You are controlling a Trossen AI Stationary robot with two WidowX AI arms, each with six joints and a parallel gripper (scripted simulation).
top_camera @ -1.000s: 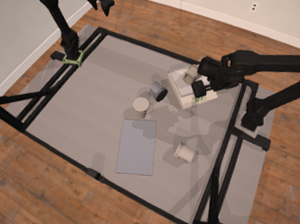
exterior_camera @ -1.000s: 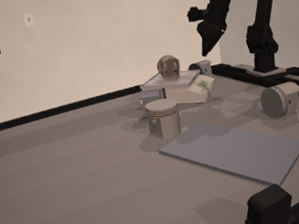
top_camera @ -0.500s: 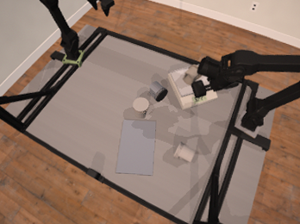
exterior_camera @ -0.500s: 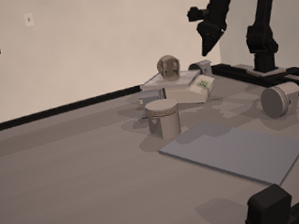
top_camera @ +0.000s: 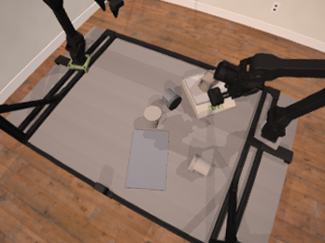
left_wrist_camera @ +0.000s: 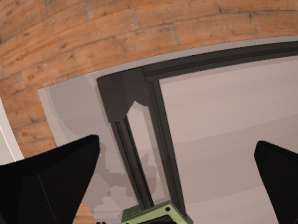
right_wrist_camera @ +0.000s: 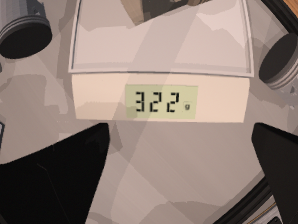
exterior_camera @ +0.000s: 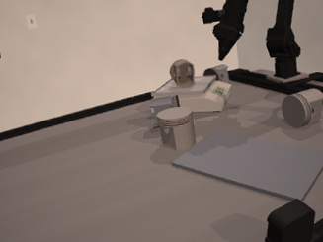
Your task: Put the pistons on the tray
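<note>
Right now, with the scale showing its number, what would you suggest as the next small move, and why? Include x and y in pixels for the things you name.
I'd probably note the scale's [top_camera: 216, 111] [exterior_camera: 201, 102] [right_wrist_camera: 100, 97] reading, 322 g, since a piston [top_camera: 206, 81] [exterior_camera: 182, 72] rests on it, clear of the open right gripper [right_wrist_camera: 184, 132].

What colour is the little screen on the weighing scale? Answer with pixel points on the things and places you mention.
Pale yellow-green, with dark digits. The screen [right_wrist_camera: 161, 116] shows best in the right wrist view.

The tray [top_camera: 148, 159] [exterior_camera: 254, 165] looks like smooth, matt blue-grey metal; the upright piston [top_camera: 152, 115] [exterior_camera: 176, 128] has a dull metallic finish; the scale [top_camera: 194, 102] [exterior_camera: 203, 102] [right_wrist_camera: 100, 98] seems to be smooth cream plastic, perhaps; the floor [top_camera: 16, 191] [left_wrist_camera: 65, 40] is grained wood; the gripper fingers look matt black.
</note>
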